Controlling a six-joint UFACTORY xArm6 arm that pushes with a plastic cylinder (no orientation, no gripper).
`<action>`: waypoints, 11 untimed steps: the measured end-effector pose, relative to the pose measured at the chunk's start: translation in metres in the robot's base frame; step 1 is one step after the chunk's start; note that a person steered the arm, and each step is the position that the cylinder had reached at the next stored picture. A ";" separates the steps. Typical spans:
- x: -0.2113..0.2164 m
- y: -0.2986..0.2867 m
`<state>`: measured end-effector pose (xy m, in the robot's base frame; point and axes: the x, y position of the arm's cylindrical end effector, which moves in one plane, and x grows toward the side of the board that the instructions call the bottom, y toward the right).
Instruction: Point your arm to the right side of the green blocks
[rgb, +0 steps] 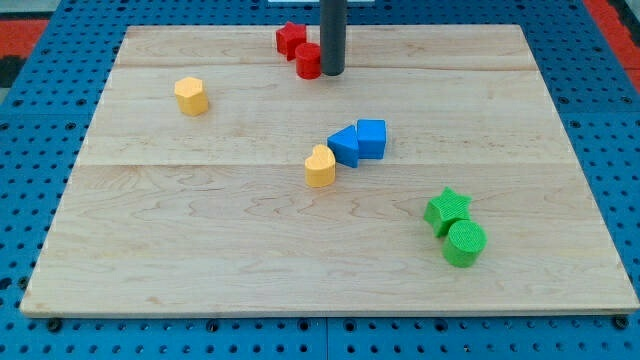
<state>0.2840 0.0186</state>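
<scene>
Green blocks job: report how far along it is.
Done: nothing yet that shows. In hand: my tip sits near the view's top, right beside the red cylinder and close to the other red block, far from the targets. Left: cross the board to the view's lower right and stop just to the right of the green star and green cylinder.

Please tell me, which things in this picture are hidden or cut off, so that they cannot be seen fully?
- Red cylinder: its right side is hidden behind my rod in the camera view.
- My tip: contact with the red cylinder cannot be told.
- Rod's upper part: cut off by the view's top.
- Green cylinder covers the green star's lower edge.
</scene>
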 end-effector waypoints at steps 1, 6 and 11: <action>0.016 -0.016; 0.087 0.197; 0.223 0.207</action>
